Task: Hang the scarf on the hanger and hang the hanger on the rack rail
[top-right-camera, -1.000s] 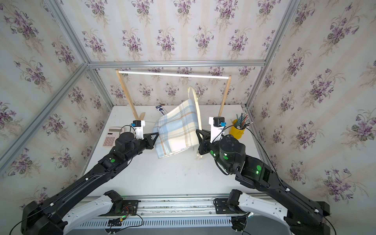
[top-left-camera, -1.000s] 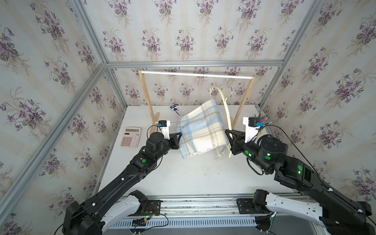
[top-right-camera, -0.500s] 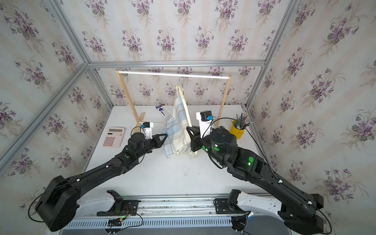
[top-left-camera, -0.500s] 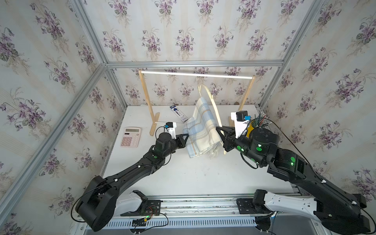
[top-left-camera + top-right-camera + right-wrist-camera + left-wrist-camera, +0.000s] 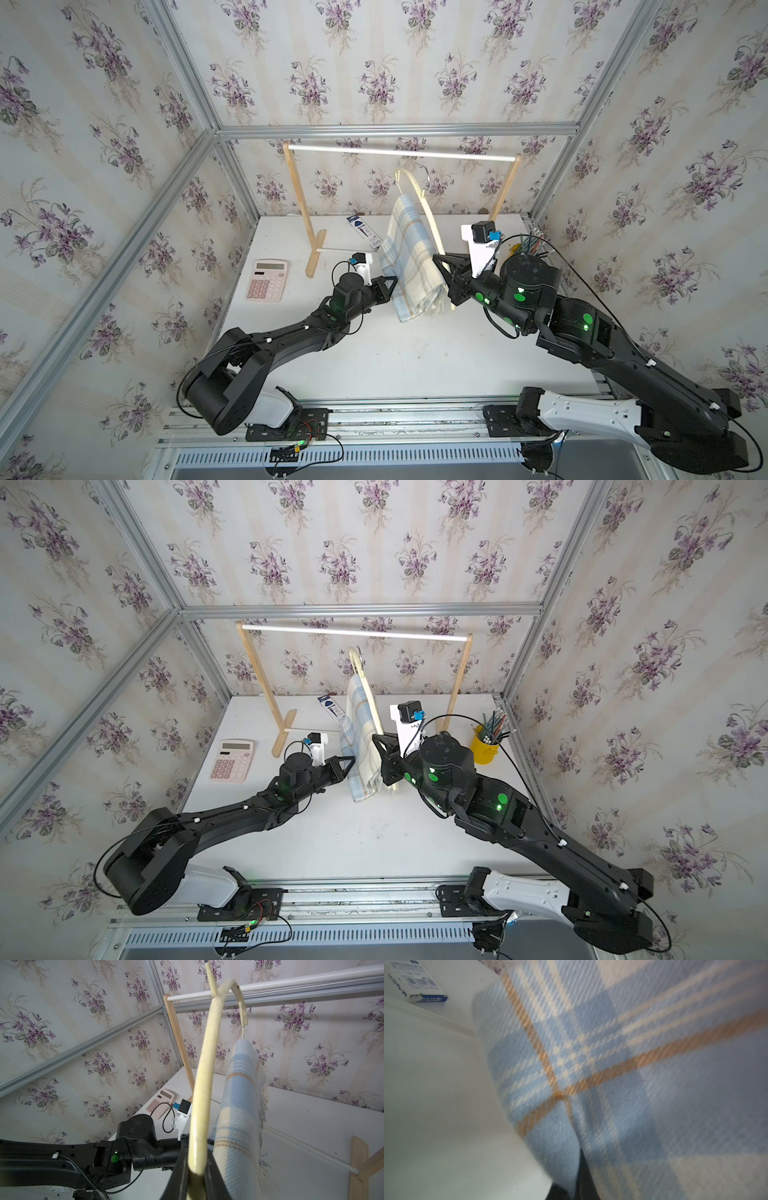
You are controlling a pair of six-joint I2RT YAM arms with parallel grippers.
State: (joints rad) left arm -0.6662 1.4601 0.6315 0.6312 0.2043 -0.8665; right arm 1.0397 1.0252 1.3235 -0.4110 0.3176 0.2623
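Note:
The hanger is held up tilted over the table's back half. My right gripper is shut on the lower end of its curved arm. The plaid scarf drapes over the hanger's thin lower bar and hangs folded toward the table. My left gripper is shut on the scarf's near edge, and the cloth fills most of the left wrist view. The hanger's metal hook sits just below the rack's rod.
A wooden rack with a white rod stands at the back. A pink calculator lies at the left and a blue-and-white box near the rack's foot. A yellow cup of pencils stands at the right.
Both arms have moved toward the rack. The hanger has turned nearly edge-on, so the scarf now hangs narrow instead of spread wide. The left arm has stretched out lower.

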